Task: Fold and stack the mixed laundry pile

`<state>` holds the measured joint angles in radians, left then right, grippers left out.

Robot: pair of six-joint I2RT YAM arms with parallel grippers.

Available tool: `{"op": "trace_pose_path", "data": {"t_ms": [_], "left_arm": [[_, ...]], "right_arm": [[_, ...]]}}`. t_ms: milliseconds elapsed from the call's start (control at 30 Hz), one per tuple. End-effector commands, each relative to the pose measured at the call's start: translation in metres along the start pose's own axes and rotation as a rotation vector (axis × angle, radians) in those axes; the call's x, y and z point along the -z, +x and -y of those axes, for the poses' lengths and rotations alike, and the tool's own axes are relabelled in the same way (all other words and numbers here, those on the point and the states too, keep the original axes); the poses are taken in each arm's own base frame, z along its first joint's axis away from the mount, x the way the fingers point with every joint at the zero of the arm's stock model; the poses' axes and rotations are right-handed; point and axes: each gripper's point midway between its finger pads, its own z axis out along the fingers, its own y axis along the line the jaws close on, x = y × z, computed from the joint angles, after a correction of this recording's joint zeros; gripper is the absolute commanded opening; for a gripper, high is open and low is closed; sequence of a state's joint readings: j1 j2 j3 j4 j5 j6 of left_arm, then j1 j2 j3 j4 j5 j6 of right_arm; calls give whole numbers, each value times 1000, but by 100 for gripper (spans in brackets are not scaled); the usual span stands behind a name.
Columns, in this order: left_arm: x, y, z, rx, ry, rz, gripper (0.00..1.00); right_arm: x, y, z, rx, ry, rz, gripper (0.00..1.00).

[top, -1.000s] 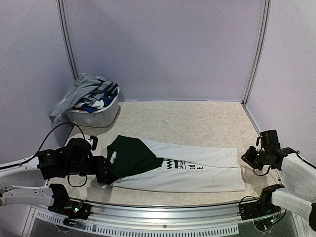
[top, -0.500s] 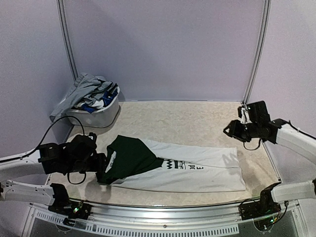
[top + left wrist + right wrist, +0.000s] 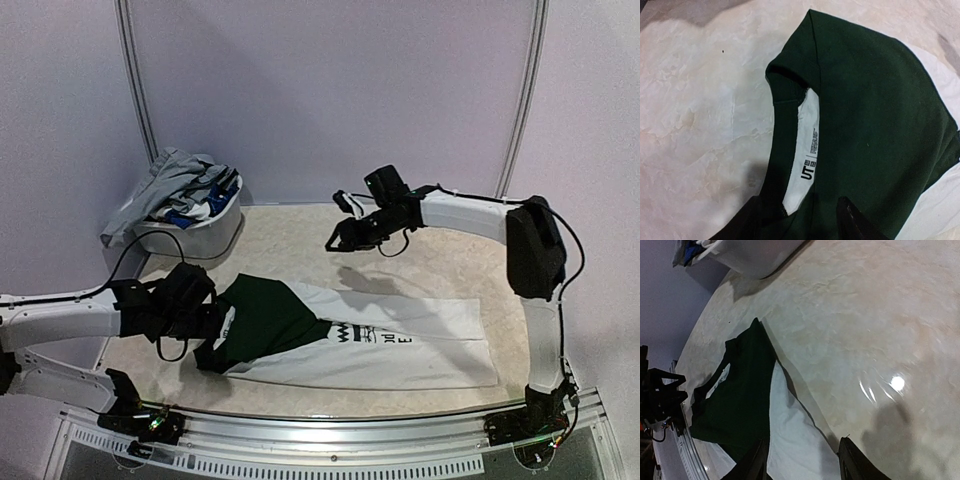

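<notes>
**Clerk:** Item one, and its place?

**Me:** White cotton T-shirt with dark green sleeves and black print point(image 3: 400, 350). It lies flat on the beige marbled table point(image 3: 430, 240), toward 6 o'clock seen from above. The remainder, a heap of grey, blue plaid and white garments point(image 3: 180, 190), sits in the white plastic oval basket point(image 3: 225, 228) at 10 o'clock.

**Clerk:** Heading and long axis?

**Me:** The long axis runs from 9 to 3 o'clock. The collar, with its white neck label point(image 3: 807, 165), points to 9 and the hem to 3. I judge it already narrowed into a long strip.

**Clerk:** Your claws?

**Me:** My left claw point(image 3: 802, 222): jaws apart, straddling the green collar edge, pinching nothing. My right claw point(image 3: 335, 243): jaws apart and empty, hovering above bare table near 12 o'clock, well apart from the shirt.

**Clerk:** Hazards?

**Me:**
- Closing my left claw here may catch only the top layer, and the fold would peel open on lifting.
- Raising the 9 o'clock end alone, with nothing holding the hem, would drag the strip askew.
- A low pass by my right claw toward the hem could snag the cloth.
</notes>
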<state>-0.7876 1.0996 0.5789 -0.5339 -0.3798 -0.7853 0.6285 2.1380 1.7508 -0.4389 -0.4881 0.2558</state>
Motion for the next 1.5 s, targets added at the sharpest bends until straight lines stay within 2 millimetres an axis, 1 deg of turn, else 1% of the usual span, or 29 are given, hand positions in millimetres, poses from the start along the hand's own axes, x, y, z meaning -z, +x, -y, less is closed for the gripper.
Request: {"op": "trace_pose_path", "data": {"t_ms": [0,100,133,233,267,367,500,567,700,833,967,1033,1100,1200,1300,1367,1467], "left_arm": [[-8,-10,5,7,33,23,52],[-13,-11,7,9,46,30,51],[-16,-9,8,6,54,28,50],[-20,-9,10,8,65,36,50],[-21,-9,10,8,66,34,50],[-23,-7,11,1,66,27,50],[-23,-7,10,3,65,33,50],[-23,-7,9,3,63,38,50],[-22,-7,9,5,70,41,50],[-22,-6,8,5,68,41,50],[-22,-5,8,7,71,43,50],[-23,-4,8,10,71,43,50],[-23,-4,7,9,71,41,50],[-23,-3,6,9,69,40,50],[-22,-2,4,8,64,40,50],[-20,-3,4,8,64,44,50],[-18,-5,3,10,63,49,50]], "right_arm": [[-43,4,-32,66,-179,-95,49],[-70,6,-43,61,-224,-120,49],[-84,13,-41,48,-231,-140,49],[-107,21,-44,35,-264,-152,49],[-116,26,-43,24,-269,-163,48],[-131,38,-45,3,-287,-181,47],[-142,47,-49,-6,-298,-195,47],[-148,54,-45,-17,-283,-208,47],[-158,62,-35,-32,-250,-218,47],[-166,72,-37,-51,-258,-235,41],[-172,77,-46,-43,-280,-240,32],[-173,77,-48,-45,-287,-235,23],[-176,76,-48,-52,-287,-226,16],[-177,70,-44,-51,-271,-201,2],[-176,58,-38,-68,-242,-162,1],[-173,47,-28,-98,-226,-129,1],[-163,27,-1,-173,-172,-67,1]]}}
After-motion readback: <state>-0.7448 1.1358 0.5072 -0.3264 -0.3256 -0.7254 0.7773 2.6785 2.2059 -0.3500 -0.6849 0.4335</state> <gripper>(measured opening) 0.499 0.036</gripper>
